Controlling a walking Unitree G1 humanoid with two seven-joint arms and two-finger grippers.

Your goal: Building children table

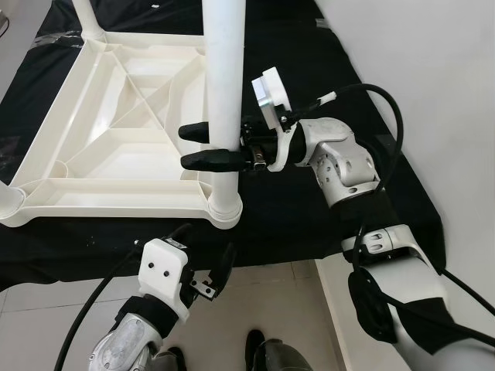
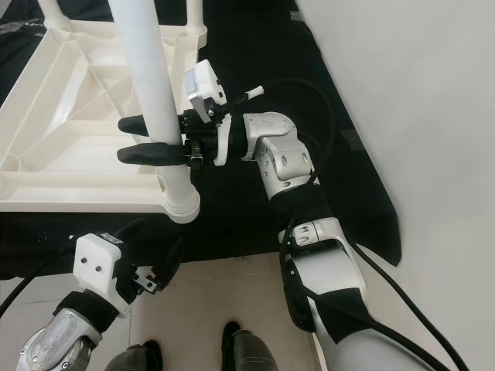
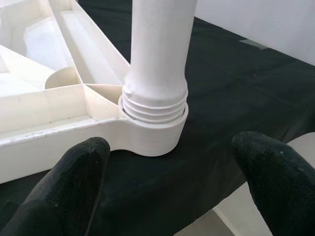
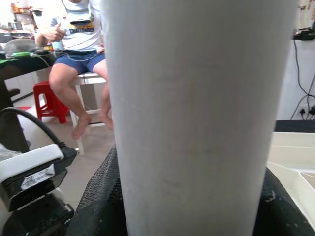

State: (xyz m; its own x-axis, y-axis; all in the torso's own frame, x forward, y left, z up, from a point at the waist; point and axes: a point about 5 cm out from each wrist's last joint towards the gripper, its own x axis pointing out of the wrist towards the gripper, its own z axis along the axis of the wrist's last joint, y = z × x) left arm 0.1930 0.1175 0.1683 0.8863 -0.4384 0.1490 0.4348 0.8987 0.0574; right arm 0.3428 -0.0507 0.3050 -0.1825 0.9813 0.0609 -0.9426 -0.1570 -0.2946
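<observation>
A white plastic children's table (image 1: 93, 139) lies upside down on a black cloth. At its near right corner a white leg (image 1: 224, 69) stands upright in the round socket (image 3: 152, 132), with its threaded end showing at the rim. My right gripper (image 1: 187, 147) is shut on this leg a little above the socket, one black finger on each side; the leg (image 4: 197, 123) fills the space between them. My left gripper (image 1: 207, 246) is held open at the cloth's front edge, its fingers (image 3: 78, 172) spread wide and pointing at the socket without touching it.
More white legs stand at the far left corner (image 1: 89, 15) and the near left corner (image 1: 8, 202). A white wall (image 1: 433, 69) runs along the right. A person (image 4: 78, 44) sits on a chair across the room beside a red stool (image 4: 47, 98).
</observation>
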